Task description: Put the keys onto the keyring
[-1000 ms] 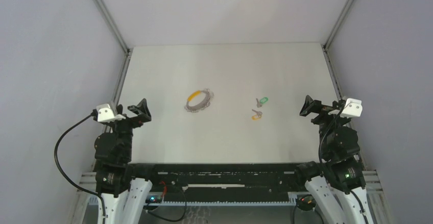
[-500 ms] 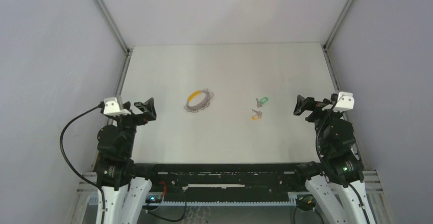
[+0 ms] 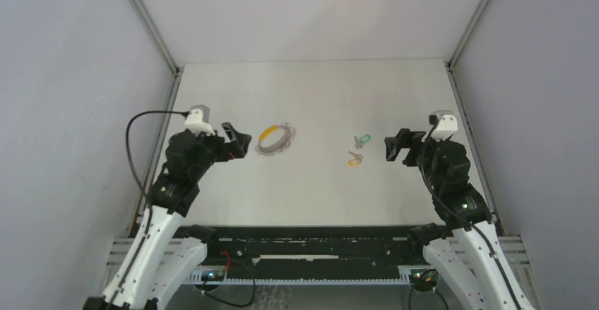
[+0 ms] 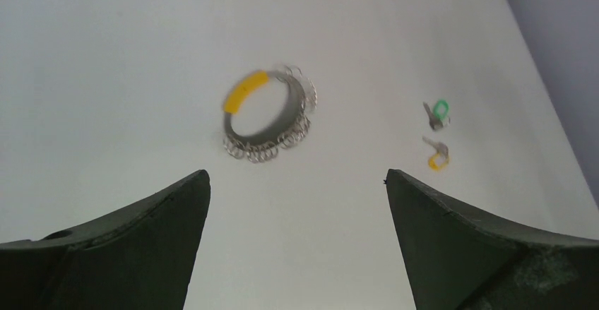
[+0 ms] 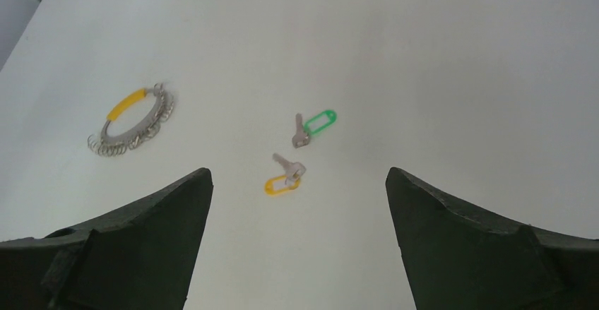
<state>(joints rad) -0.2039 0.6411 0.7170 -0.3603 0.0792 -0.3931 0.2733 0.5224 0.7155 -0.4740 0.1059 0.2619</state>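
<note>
Since nothing is gripped yet, approach is judged the step in hand. The left gripper [image 3: 236,138] is held spread wide, the keyring [image 3: 267,133] just ahead; the keys [image 3: 364,140] are found ahead of the right gripper [image 3: 393,147], likewise spread. A fine pinch is called for next.

Pose log: the left black two-finger gripper [image 3: 239,140] sits at the end of its raised black-and-white arm [image 3: 164,191], pointing inward, jaws spread wide (dark fingers [image 4: 141,239] at both lower corners of the wrist view). The right black two-finger gripper [image 3: 393,147] mirrors it, jaws equally wide.
</note>
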